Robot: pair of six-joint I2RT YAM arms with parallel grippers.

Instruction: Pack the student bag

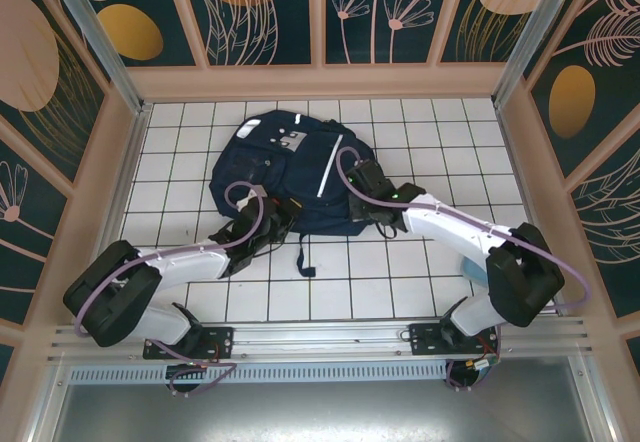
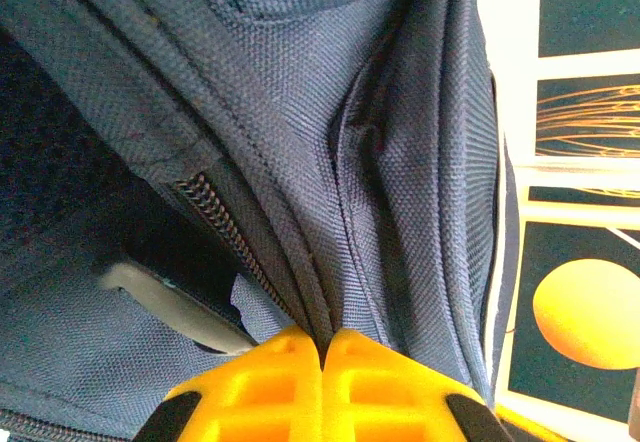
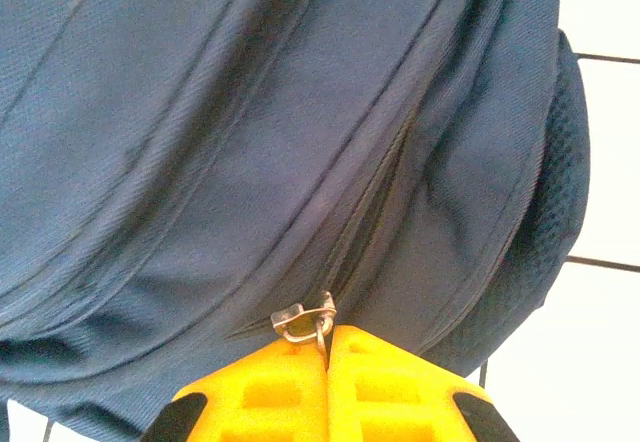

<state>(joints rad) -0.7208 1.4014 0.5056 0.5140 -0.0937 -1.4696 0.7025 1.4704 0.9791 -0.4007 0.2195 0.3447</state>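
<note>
1. White tiles cover the table (image 1: 400,282), and the navy student bag (image 1: 290,177) lies flat at its middle, just ahead of both my arms.
2. My left gripper (image 2: 325,347) is at the bag's near left edge. Its yellow fingers are pressed together on a fabric seam, beside exposed zipper teeth (image 2: 205,200).
3. My right gripper (image 3: 327,340) is at the near right edge, its fingers also together.
4. They pinch the small metal zipper pull (image 3: 303,319).
</note>
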